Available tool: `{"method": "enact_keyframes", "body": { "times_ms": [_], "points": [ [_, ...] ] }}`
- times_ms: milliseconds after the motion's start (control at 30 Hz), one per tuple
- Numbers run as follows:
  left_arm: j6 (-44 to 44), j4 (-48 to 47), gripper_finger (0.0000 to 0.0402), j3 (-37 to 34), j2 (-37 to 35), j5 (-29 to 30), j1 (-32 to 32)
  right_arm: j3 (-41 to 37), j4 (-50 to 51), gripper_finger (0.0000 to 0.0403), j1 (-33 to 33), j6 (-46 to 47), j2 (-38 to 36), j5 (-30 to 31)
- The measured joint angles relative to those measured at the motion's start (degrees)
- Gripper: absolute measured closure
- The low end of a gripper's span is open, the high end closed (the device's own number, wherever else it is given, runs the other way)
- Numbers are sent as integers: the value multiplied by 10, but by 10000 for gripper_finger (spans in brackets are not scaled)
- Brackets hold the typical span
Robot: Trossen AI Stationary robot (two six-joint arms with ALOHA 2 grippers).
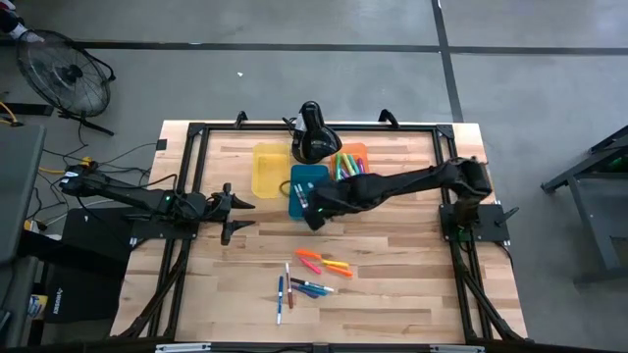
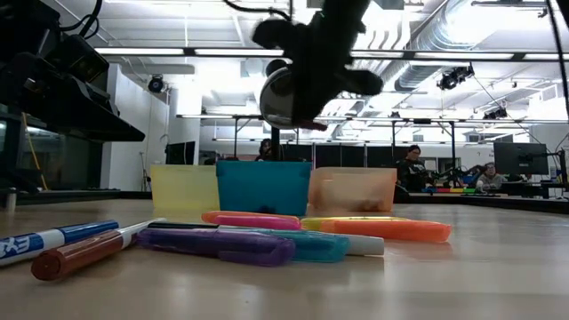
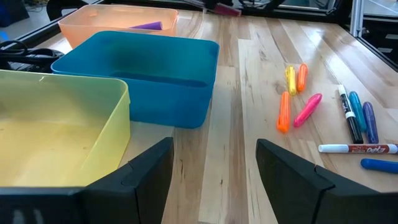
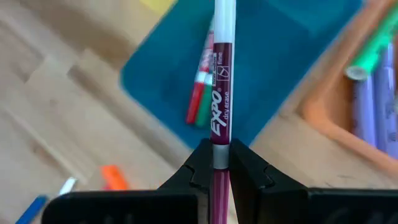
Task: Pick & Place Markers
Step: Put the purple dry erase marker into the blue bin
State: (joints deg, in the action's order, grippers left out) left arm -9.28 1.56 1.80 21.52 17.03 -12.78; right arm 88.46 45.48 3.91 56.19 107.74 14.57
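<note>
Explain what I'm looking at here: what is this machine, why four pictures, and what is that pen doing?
It is a robot with two dark arms at a wooden table. One picture looks down from above, one looks level across the tabletop, and two come from cameras on the wrists. The right gripper is shut on a maroon marker, holding it above the blue bin, where a red and a green marker already lie. The left gripper waits open at the table's left. A yellow bin and an orange bin flank the blue one; loose markers lie nearer the front.
</note>
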Motion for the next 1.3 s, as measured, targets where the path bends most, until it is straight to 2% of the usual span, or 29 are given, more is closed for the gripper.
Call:
{"method": "enact_keyframes", "body": {
  "times_ms": [233, 400, 567, 733, 967, 1200, 1300],
  "points": [
    [0, 0, 177, 0, 0, 0, 0, -196, -259, 382, -44, 52, -83, -44],
    [0, 0, 177, 0, 0, 0, 0, -263, -400, 382, -62, 77, -91, -49],
    [0, 0, 177, 0, 0, 0, 0, -273, -418, 382, -65, 85, -90, -2],
    [0, 0, 177, 0, 0, 0, 0, -270, -426, 381, -67, 85, -90, 8],
    [0, 0, 177, 0, 0, 0, 0, -272, -424, 359, -67, 100, -82, 20],
    [0, 0, 177, 0, 0, 0, 0, -272, -433, 374, -67, 107, -61, 16],
    [0, 0, 177, 0, 0, 0, 0, -272, -437, 368, -67, 109, -57, 20]
  ]
}}
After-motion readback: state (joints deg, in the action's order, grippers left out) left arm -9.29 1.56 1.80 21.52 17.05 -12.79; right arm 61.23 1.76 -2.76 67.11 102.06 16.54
